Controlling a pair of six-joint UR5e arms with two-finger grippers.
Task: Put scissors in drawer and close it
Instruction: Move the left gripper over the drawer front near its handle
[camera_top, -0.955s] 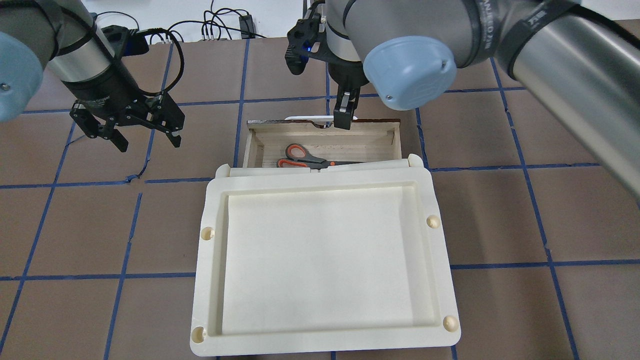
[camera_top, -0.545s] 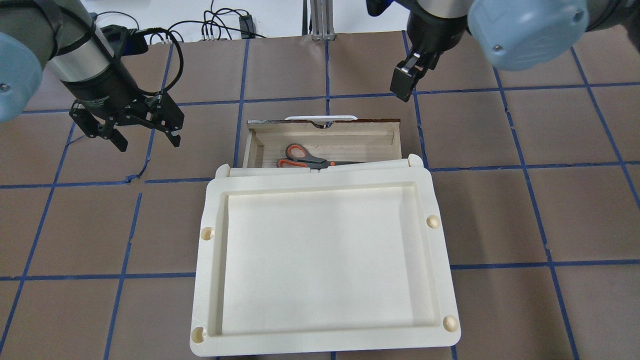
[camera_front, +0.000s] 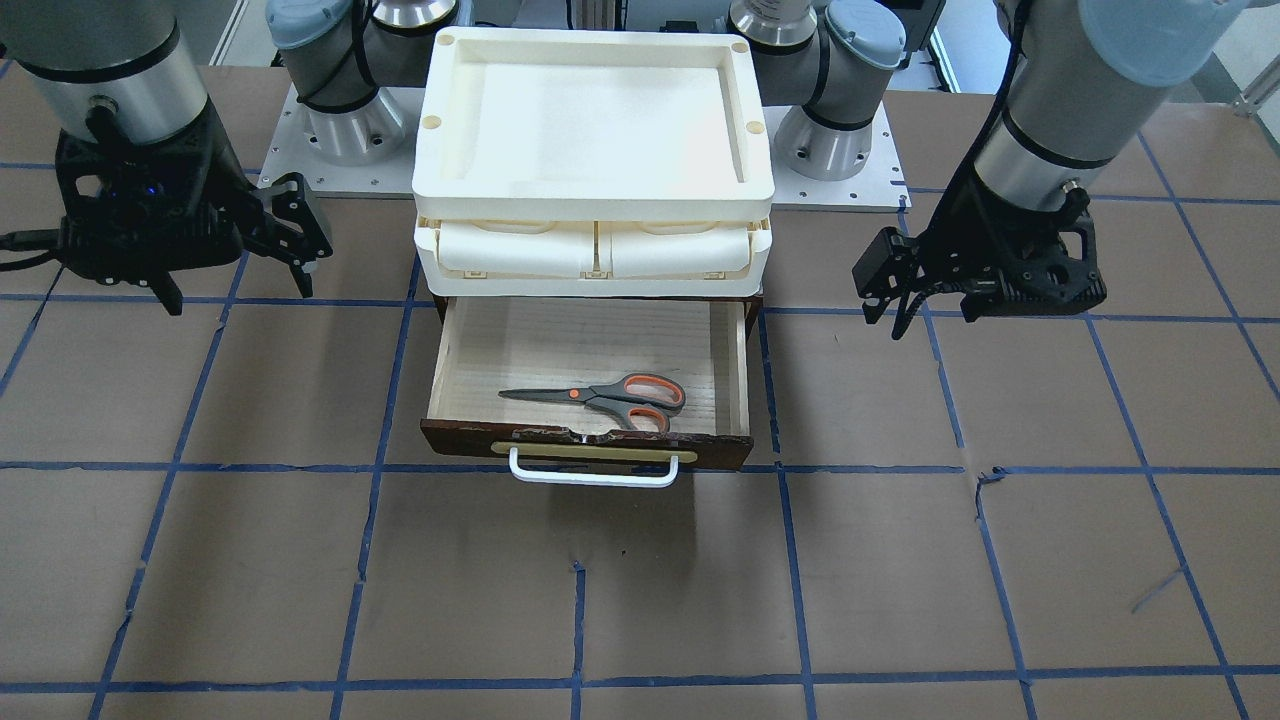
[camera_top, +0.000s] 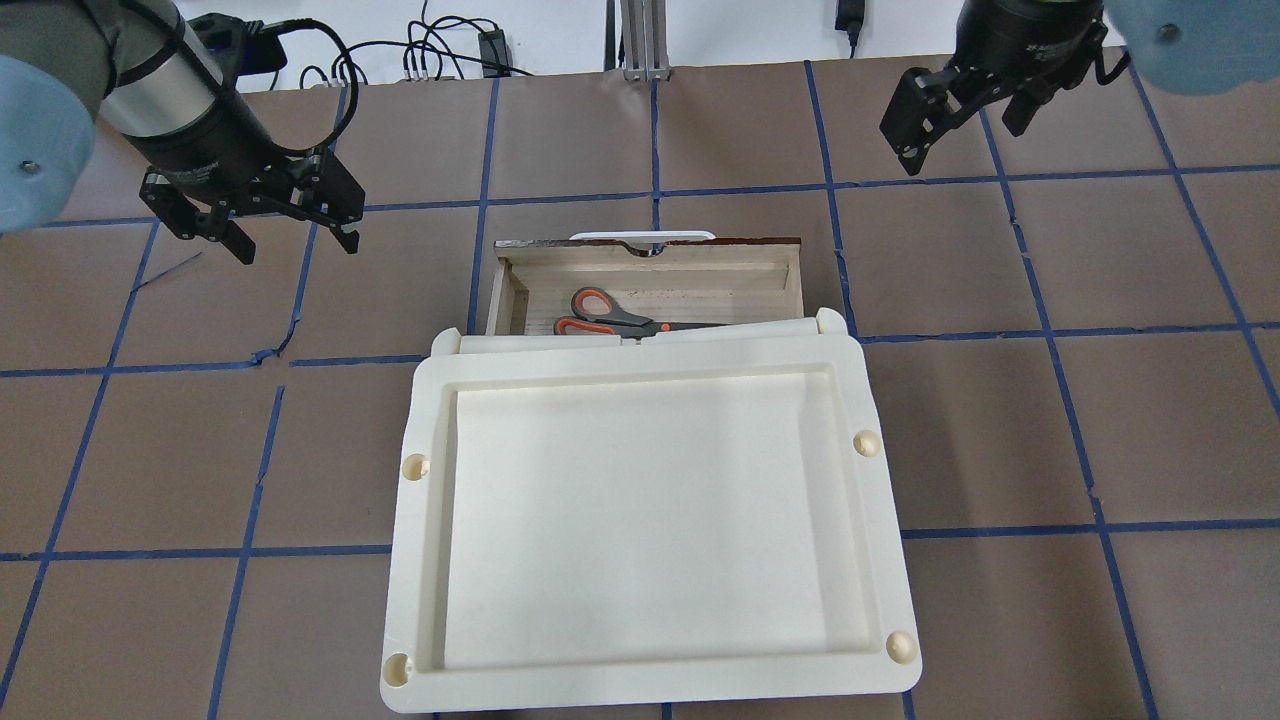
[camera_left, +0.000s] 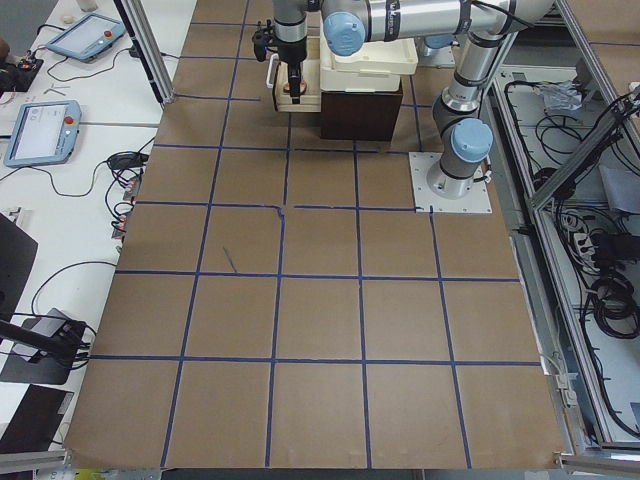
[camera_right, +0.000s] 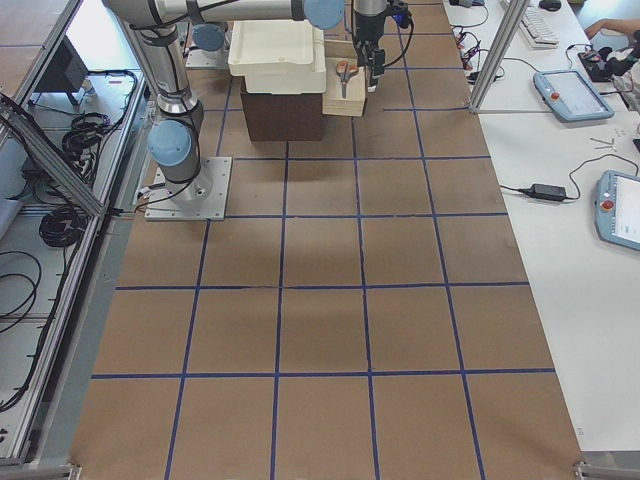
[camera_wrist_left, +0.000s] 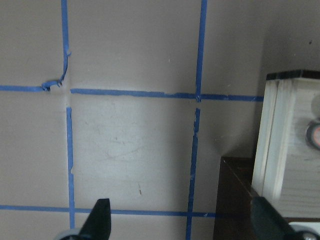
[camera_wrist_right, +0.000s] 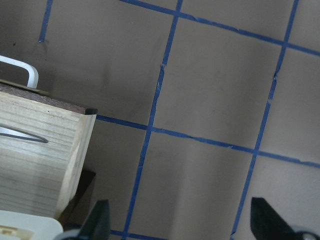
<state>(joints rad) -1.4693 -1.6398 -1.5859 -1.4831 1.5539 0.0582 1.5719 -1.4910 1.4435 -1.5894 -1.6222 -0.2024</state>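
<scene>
The scissors (camera_front: 600, 395) lie flat inside the open drawer (camera_front: 740, 370), orange handles toward its left side. They also show in the overhead view (camera_top: 610, 315). The drawer (camera_top: 780, 270) is pulled out from under the cream unit, its white bar handle (camera_front: 592, 475) free. My left gripper (camera_top: 295, 243) is open and empty, above the table to the left of the drawer. My right gripper (camera_top: 958, 135) is open and empty, beyond the drawer's right corner. The left wrist view shows the drawer's side wall (camera_wrist_left: 280, 140). The right wrist view shows its corner (camera_wrist_right: 40, 150).
A cream plastic tray (camera_top: 420, 520) sits on top of the cabinet, over two cream flap compartments (camera_front: 595, 250). Brown mat with a blue tape grid covers the table (camera_front: 600, 600). Cables (camera_top: 430, 55) lie past the far edge.
My right gripper has left the drawer's front near the handle, moved right and away, and now shows open jaws. My left gripper has shifted slightly away. Drawer and scissors have not moved.
</scene>
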